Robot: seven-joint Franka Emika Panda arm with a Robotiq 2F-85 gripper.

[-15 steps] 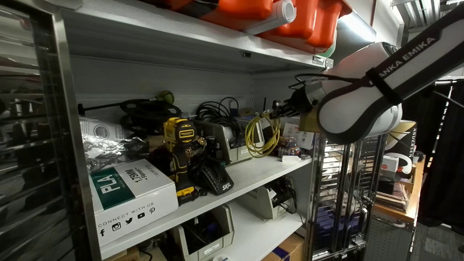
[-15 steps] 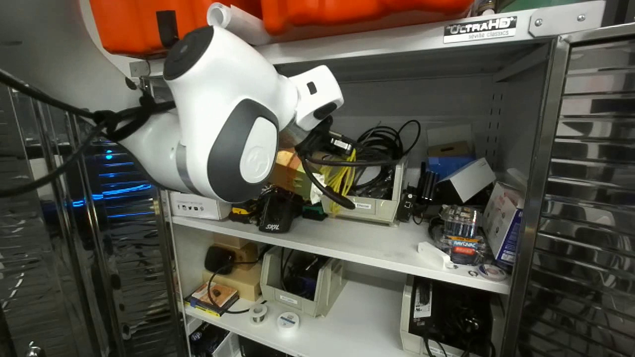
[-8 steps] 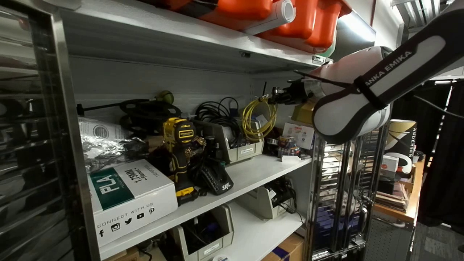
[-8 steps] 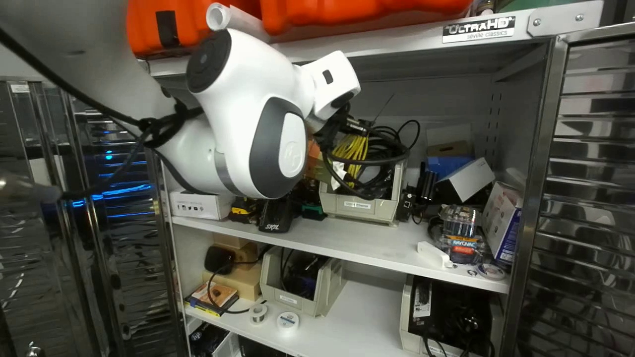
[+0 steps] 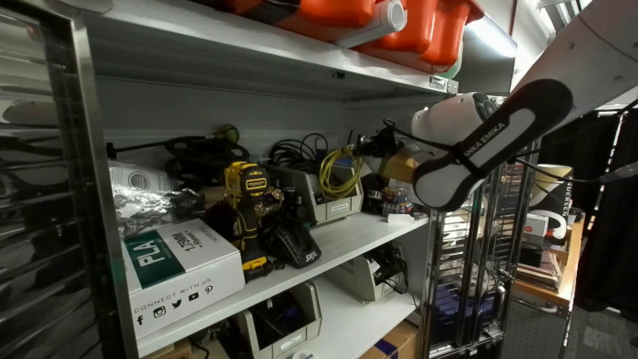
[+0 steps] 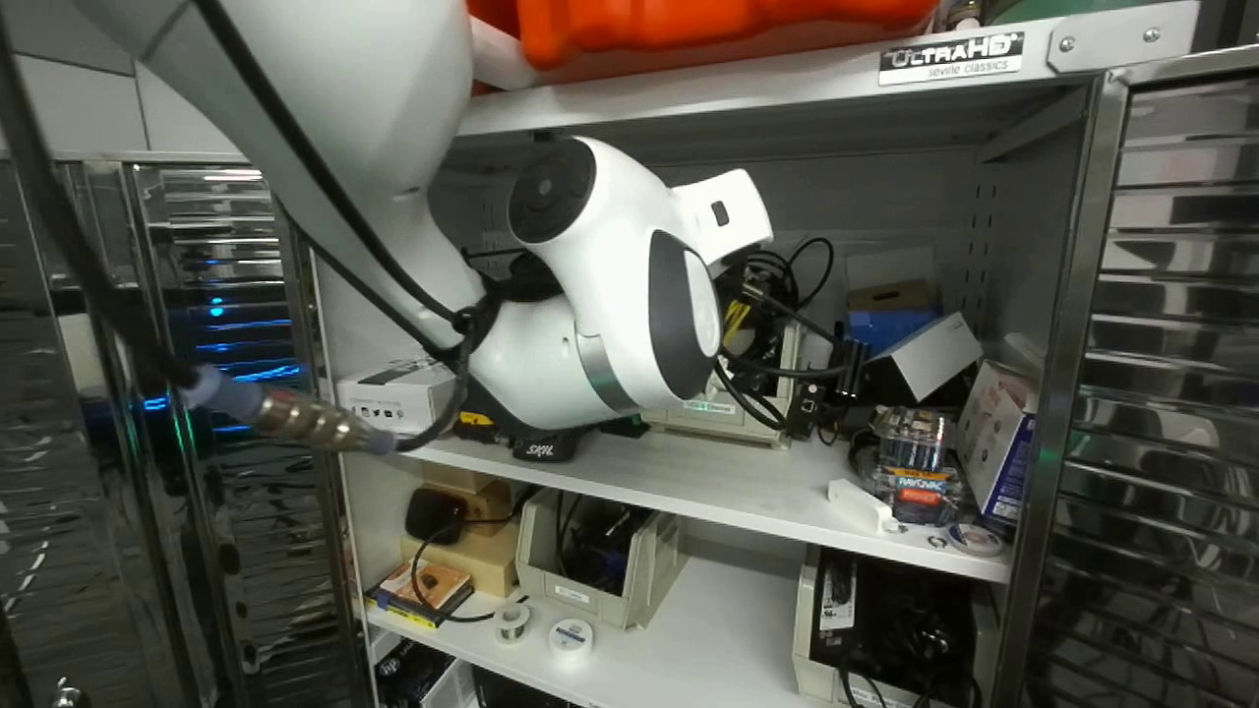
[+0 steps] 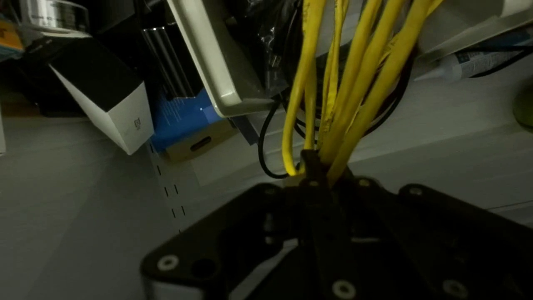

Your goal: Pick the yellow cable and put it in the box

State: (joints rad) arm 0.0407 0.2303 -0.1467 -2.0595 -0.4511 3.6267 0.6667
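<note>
Yellow cable (image 7: 345,100), coiled, hangs from the hand (image 7: 322,173), which is clamped on its upper strands; over or in front of the box (image 5: 339,210), unclear which. Likely light, floppy, springy, hard to break; best held where loops bunch.

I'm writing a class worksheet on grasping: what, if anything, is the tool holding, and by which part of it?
The tool holds the yellow cable, pinching the gathered loops at the top of its coil.
</note>
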